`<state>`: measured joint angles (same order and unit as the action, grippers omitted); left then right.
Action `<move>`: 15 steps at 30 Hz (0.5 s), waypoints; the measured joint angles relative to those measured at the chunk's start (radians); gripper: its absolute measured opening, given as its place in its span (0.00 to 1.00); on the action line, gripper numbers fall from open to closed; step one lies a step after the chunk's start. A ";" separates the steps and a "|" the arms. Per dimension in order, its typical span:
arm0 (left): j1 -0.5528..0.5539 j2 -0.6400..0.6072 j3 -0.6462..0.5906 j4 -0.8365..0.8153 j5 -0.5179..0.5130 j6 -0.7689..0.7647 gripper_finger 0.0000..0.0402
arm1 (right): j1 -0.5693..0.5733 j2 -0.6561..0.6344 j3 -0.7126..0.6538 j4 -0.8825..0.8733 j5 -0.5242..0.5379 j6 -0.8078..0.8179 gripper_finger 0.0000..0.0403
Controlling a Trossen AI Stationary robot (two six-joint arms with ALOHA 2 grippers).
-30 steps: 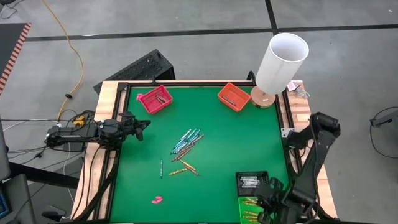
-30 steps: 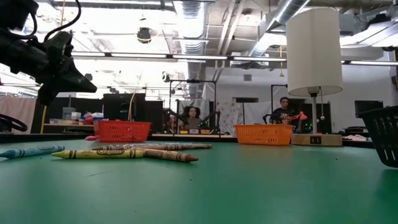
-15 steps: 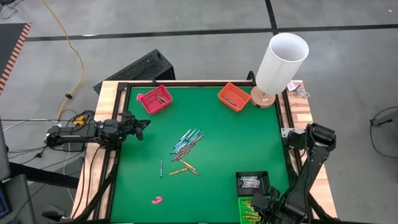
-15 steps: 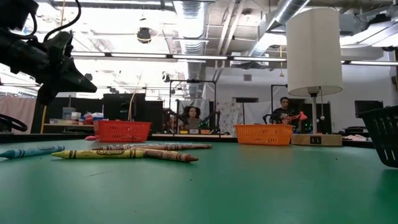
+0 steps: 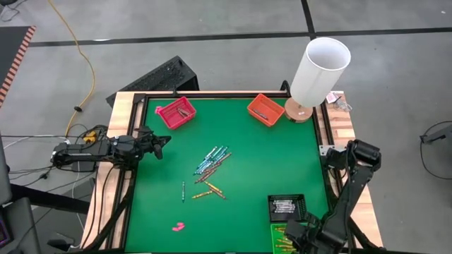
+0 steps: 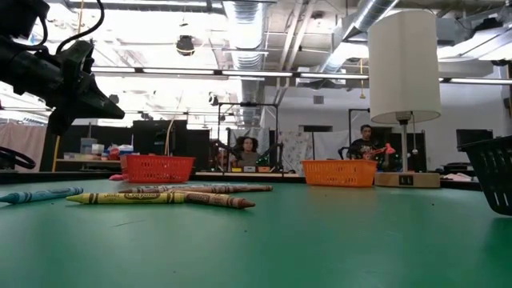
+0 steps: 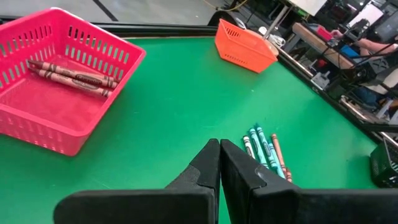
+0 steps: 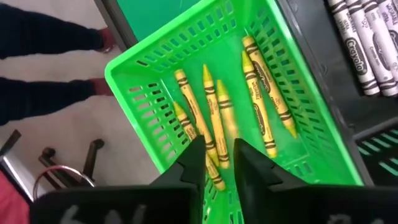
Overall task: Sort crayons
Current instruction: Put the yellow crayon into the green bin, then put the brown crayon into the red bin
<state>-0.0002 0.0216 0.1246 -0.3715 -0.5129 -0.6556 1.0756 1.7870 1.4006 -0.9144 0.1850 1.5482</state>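
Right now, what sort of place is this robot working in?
Probably a robotics lab or workshop: bare ceiling pipes, people at desks in the room behind, and a framed green table with sorting baskets and crayons.

1. The floor (image 5: 212, 21) around the tabletop is grey concrete, crossed by dark tape lines.
2. A yellow cable (image 5: 79, 56) snakes over the floor toward the tabletop's left side.
3. The tabletop (image 5: 254, 155) is green felt inside a dark frame with a pale wooden rim.
4. A lamp with a white cylindrical shade (image 5: 321, 67) stands on a wooden base at the far right corner.
5. In the low view, the room behind is a workshop with exposed ceiling ducts (image 6: 248, 24) and bright strip lights (image 6: 232, 74).
6. Two people (image 6: 248, 150) sit at desks far back.
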 joint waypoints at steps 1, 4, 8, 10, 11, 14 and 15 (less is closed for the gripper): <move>0.000 0.000 0.000 0.000 0.000 0.000 0.00 | -0.003 0.000 0.000 0.002 -0.004 -0.009 0.21; 0.000 0.000 0.000 0.000 0.000 0.000 0.00 | -0.020 -0.002 0.000 0.005 -0.007 -0.040 0.23; 0.000 0.000 0.000 0.000 0.001 0.000 0.00 | -0.081 -0.036 0.000 0.007 -0.002 -0.123 0.24; 0.000 0.000 0.000 0.000 0.002 -0.005 0.00 | -0.129 -0.068 0.000 0.006 0.023 -0.195 0.24; 0.000 0.000 0.000 0.000 0.001 -0.009 0.00 | -0.155 -0.085 0.000 0.007 0.042 -0.237 0.24; 0.000 0.000 0.000 0.000 0.005 -0.016 0.00 | -0.244 -0.142 0.000 0.007 0.117 -0.404 0.24; 0.000 0.000 0.000 0.000 0.008 -0.016 0.00 | -0.279 -0.161 0.001 0.007 0.140 -0.471 0.24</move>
<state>-0.0002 0.0216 0.1246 -0.3714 -0.5050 -0.6718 0.7963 1.6256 1.4011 -0.9071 0.3249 1.0774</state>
